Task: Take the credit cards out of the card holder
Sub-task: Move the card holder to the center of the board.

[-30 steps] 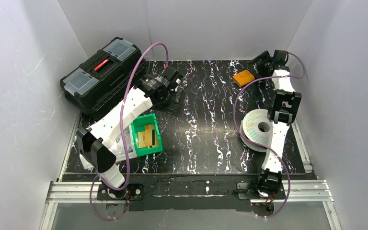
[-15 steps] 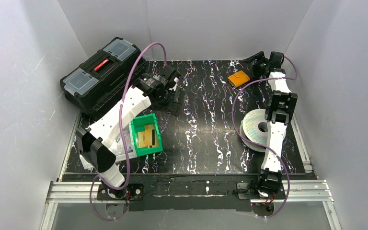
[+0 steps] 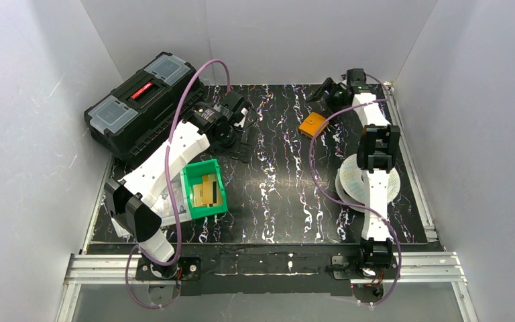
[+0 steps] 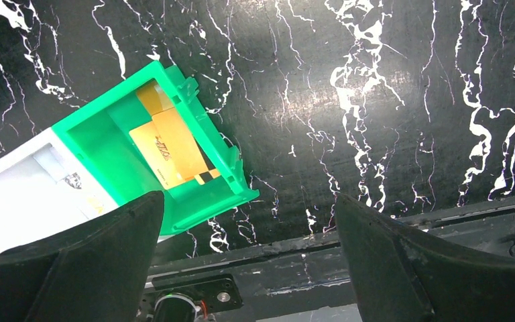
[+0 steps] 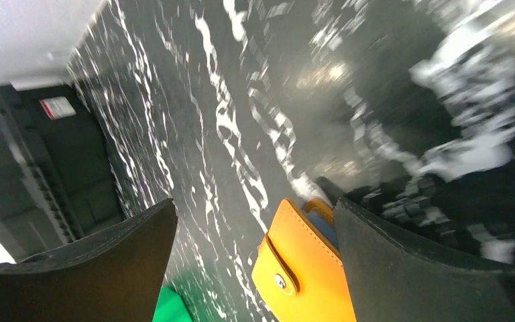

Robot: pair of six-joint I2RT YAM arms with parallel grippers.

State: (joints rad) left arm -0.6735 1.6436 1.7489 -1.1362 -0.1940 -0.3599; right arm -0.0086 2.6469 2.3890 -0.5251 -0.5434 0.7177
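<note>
The card holder (image 3: 312, 124) is a closed orange wallet with a snap flap, lying on the black table at the far right of centre. My right gripper (image 3: 326, 90) is open just behind it. In the right wrist view the wallet (image 5: 308, 268) sits against the inner side of the right finger (image 5: 402, 255), with the gripper (image 5: 255, 215) wide open around it. Gold credit cards (image 3: 208, 190) lie in the green bin (image 3: 191, 176); they also show in the left wrist view (image 4: 167, 147). My left gripper (image 3: 243, 139) is open and empty above the table, as the left wrist view (image 4: 248, 215) shows.
A black toolbox (image 3: 144, 104) stands at the back left. A round white patterned disc (image 3: 357, 184) lies under the right arm. A white tray (image 4: 27, 194) sits beside the green bin (image 4: 208, 201). White walls enclose the table.
My right gripper has swung left along the back of the table, and the orange wallet has moved left and nearer with it. The left gripper shifted slightly.
</note>
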